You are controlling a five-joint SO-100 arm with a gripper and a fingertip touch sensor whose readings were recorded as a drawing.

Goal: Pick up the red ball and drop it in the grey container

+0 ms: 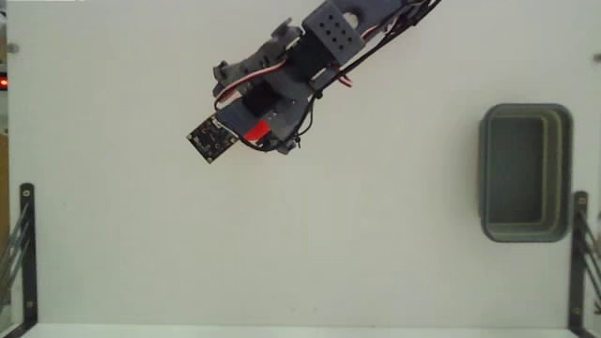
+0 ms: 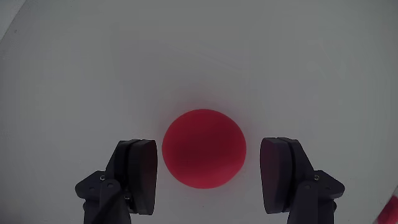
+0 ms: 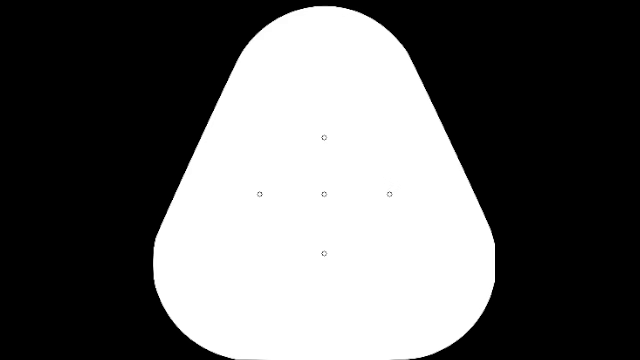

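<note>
White tabletop point(image 1: 282, 244) fills both views. Seen from the wrist, the gripper point(image 2: 208, 174) stands open, its two dark fingers point(image 2: 140, 174) on either side of the red ball point(image 2: 204, 148), with a gap showing on each side. The ball rests on the table between them. From the fixed view the arm point(image 1: 310, 56) reaches in from the top edge, slanting down-left, largely hiding the ball point(image 1: 254, 134). A grey container point(image 1: 526, 174) sits well apart at the right.

Smooth matte red ball point(image 2: 204, 148)
</note>
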